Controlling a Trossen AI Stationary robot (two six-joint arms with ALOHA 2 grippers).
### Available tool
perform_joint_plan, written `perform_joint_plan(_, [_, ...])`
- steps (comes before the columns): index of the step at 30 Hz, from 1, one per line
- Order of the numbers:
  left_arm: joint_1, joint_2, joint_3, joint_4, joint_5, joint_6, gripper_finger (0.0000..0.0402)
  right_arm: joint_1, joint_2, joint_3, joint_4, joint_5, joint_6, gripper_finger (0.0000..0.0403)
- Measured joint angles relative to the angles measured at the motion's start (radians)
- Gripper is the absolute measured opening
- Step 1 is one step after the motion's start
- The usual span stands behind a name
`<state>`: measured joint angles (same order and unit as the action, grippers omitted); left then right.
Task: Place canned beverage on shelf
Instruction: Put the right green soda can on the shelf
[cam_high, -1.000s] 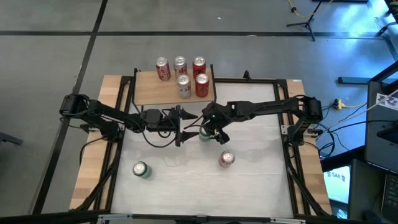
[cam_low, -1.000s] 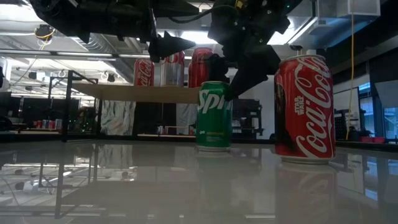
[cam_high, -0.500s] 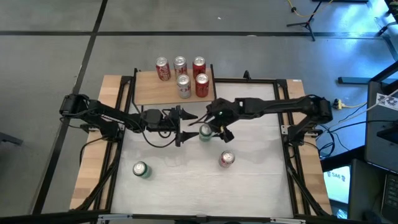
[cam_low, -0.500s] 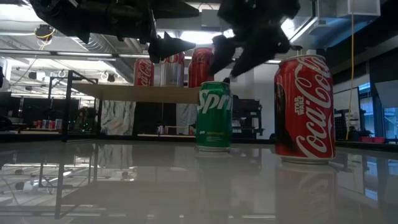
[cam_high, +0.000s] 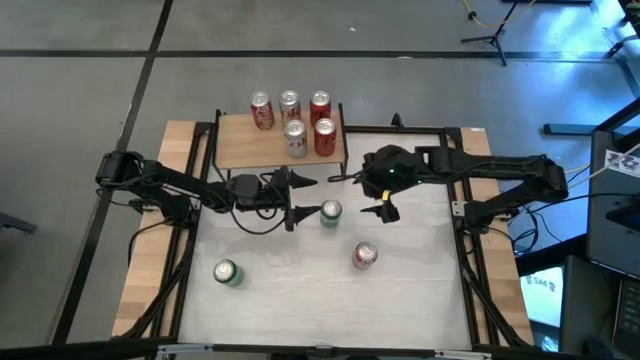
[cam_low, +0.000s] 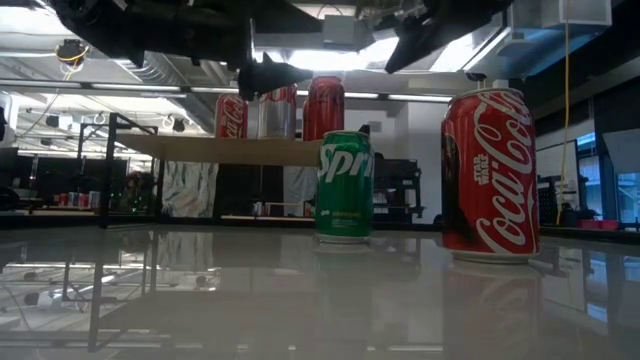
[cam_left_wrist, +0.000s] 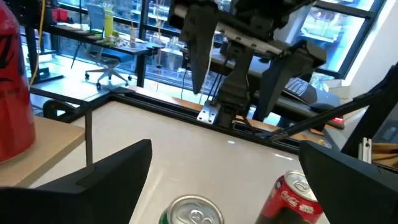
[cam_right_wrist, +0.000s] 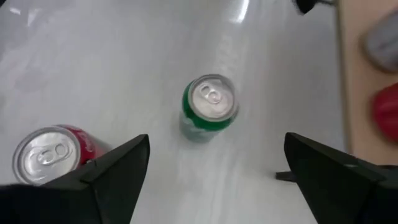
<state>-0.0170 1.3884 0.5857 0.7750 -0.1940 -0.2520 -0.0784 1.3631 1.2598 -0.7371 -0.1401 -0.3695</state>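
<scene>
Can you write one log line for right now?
shelf: five cans | green can: on table, not held | left gripper: open, beside it | right gripper: open, raised

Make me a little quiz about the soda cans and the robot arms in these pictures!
1. How many cans stand on the shelf?
2. True or false: the right gripper is holding the green can.
3. Which can stands nearest the left gripper: A) the green can in the middle, B) the other green can, C) the red can on the table?

Key: 1. Five. 2. False; its fingers are open and it is off to the can's side. 3. A.
</scene>
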Motion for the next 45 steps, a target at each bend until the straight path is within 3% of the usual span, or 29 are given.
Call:
perform_joint_plan(4, [0.000,0.000,0.057,-0.045,0.002,0.043,0.0396,-0.001,-0.016,0.000,0.037,0.001,-0.001,0.0365])
perform_joint_plan(12, [-0.001,0.036,0.269,-0.295,0.016,0.170,0.0396,-0.001,-0.006,0.000,0.069,0.000,0.000,0.0365])
perform_joint_plan(25, [0.008,0.211,0.562,-0.570,0.088,0.237,0.0396,-0.001,-0.175,-0.008,-0.186,0.001,0.082,0.0365])
perform_joint_plan(35, [0.036,0.257,0.622,-0.705,0.088,0.223,0.0396,-0.001,-0.433,-0.255,-0.032,0.022,0.092,0.0365])
perform_joint_plan(45, [0.058,0.257,0.622,-0.881,0.088,0.203,0.0396,-0.001,-0.576,-0.471,0.152,0.025,0.162,0.0365])
